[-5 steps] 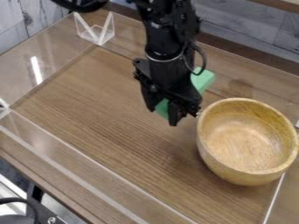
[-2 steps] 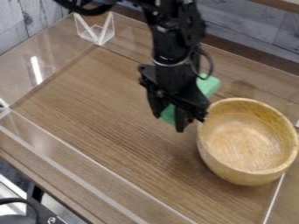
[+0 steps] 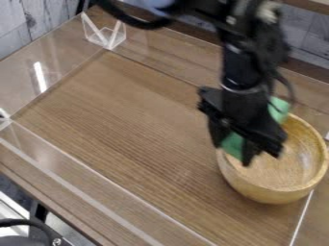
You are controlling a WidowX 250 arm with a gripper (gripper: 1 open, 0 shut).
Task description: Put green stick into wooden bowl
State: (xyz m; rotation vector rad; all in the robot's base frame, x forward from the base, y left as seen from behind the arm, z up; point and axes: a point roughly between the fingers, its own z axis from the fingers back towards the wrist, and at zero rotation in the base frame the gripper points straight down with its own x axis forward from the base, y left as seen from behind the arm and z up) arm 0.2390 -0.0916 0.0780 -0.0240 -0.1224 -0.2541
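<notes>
Item, the jaws (image 3: 238,154): pinched on the green stick (image 3: 267,139), as I read it, though the black fingers hide much of the block. Green shows between the fingers and out past their right side in the view; its long axis I cannot make out well.

Item, the wooden bowl (image 3: 275,195): directly under or just behind the jaws, its far-left rim covered by them. The hollow opens toward the lower right of the view, so my coming move likely turns on a short shift that way, then lowering and release.

Item, edges: bare bench (image 3: 122,144) to the bowl's left, clear plastic stand (image 3: 104,32) well apart. The near-left rim could catch a fingertip.
</notes>
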